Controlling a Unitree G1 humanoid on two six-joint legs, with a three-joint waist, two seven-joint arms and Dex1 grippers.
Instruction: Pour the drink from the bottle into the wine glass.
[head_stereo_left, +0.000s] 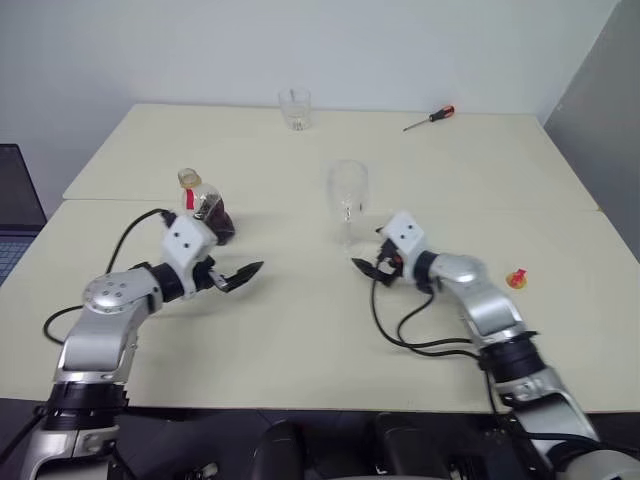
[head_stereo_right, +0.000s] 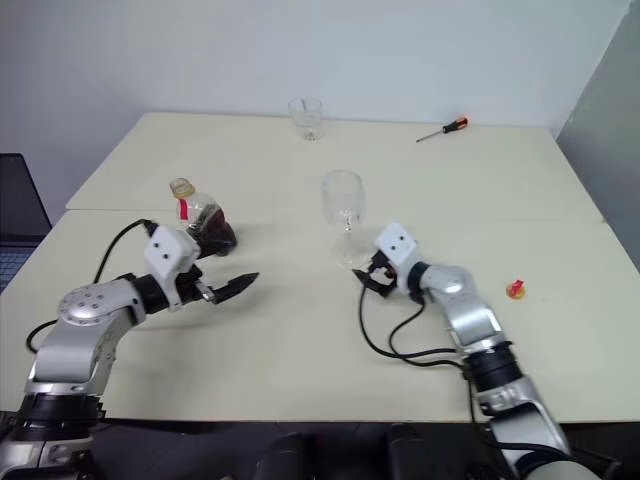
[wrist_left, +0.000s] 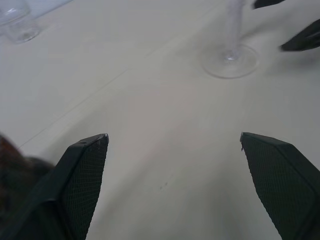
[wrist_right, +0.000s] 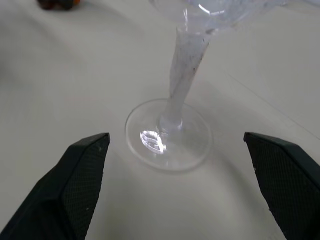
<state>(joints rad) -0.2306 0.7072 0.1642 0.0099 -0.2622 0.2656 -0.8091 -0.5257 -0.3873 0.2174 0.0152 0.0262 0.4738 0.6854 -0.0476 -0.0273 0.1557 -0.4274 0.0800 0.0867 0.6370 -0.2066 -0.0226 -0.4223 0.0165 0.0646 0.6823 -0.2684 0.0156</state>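
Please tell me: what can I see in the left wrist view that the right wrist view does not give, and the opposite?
Left wrist view: a short tumbler far across the table, the dark shape of the bottle beside the left gripper, which is open, and two black fingertips of the other gripper next to the glass foot.

Right wrist view: the lower bowl of the wine glass on its stem, framed between the fingers of the open right gripper.

Both: the foot and stem of the wine glass standing upright on the pale table.
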